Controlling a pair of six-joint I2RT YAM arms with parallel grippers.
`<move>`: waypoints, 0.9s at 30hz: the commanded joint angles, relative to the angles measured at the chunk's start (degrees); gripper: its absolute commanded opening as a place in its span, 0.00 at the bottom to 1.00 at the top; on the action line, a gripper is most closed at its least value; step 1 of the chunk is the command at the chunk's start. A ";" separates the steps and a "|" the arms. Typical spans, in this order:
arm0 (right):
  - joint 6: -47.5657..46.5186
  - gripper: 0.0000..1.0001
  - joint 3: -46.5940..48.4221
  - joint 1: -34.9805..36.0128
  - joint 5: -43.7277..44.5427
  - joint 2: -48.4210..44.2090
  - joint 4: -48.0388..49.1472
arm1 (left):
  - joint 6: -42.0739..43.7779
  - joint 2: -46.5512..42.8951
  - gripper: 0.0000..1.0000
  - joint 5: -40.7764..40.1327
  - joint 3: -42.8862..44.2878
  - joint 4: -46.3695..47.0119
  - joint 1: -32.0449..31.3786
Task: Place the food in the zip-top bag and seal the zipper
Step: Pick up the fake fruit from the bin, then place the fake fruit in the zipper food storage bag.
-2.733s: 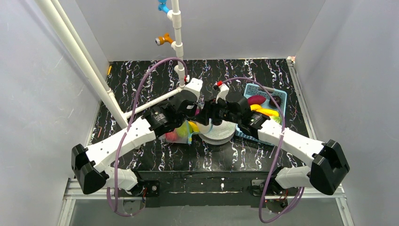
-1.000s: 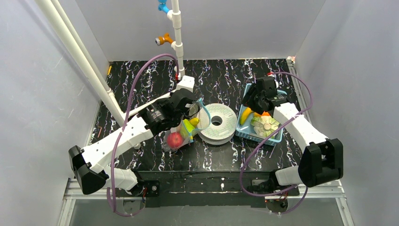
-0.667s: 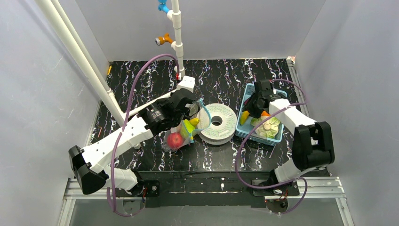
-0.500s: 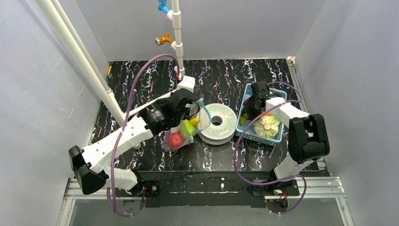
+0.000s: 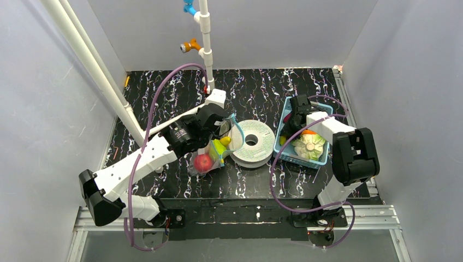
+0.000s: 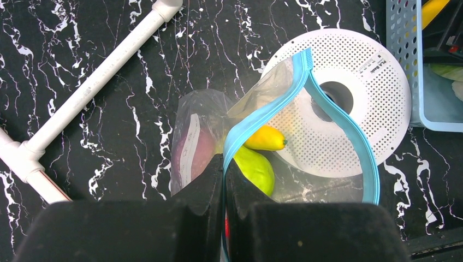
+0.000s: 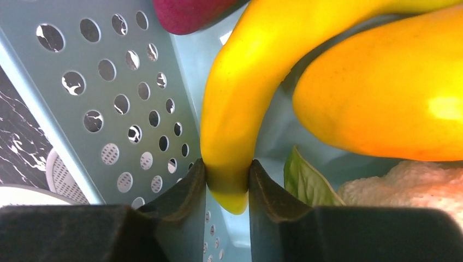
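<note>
My left gripper (image 6: 224, 164) is shut on the teal zipper (image 6: 339, 119) and holds the mouth of the clear zip-top bag (image 6: 203, 112) open over the table. Inside the bag lie a green pear (image 6: 255, 169), a small yellow piece (image 6: 265, 137) and a red apple (image 5: 203, 162). My right gripper (image 7: 227, 174) is down in the light-blue basket (image 7: 136, 93), its two fingers pressed on the tip of the yellow banana (image 7: 240, 103). A yellow-orange piece (image 7: 382, 93) lies beside the banana, and a dark purple eggplant (image 7: 185, 11) shows at the top.
A white perforated spool (image 5: 252, 143) lies flat between bag and basket, partly under the bag's mouth. A leafy cauliflower toy (image 5: 308, 147) fills the near end of the basket (image 5: 323, 161). A white pipe frame (image 5: 98, 76) crosses the table's left side.
My right gripper has dropped into the basket's left side and its jaws have narrowed onto the banana's tip. The left gripper and the bag have stayed still.
</note>
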 commanded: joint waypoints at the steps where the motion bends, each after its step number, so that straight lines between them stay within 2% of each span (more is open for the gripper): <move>1: -2.47 0.23 1.48 -0.13 0.17 -2.51 -0.40 | -0.18 -2.08 0.00 -0.94 -0.77 -0.09 0.24; 6: -4.37 0.19 1.79 -0.13 0.18 -6.79 -0.54 | -0.46 -1.93 0.00 -0.79 -0.96 0.01 0.26; 13: -7.23 0.02 1.94 -0.13 -3.56 -13.08 0.54 | -0.74 -1.67 0.00 -0.41 -0.86 0.10 0.26; 17: -8.91 0.01 -0.41 -0.13 -8.75 -17.04 3.75 | -0.74 -1.74 0.00 -0.49 -0.96 0.11 0.26; 22: -12.62 0.01 -6.90 -0.13 -22.18 -24.35 15.48 | -1.01 -2.01 0.00 -0.68 -1.47 0.14 0.26; 27: -11.92 0.01 -9.64 -0.13 -46.42 -28.03 30.95 | -1.09 -1.95 0.00 -0.47 -1.52 0.27 0.23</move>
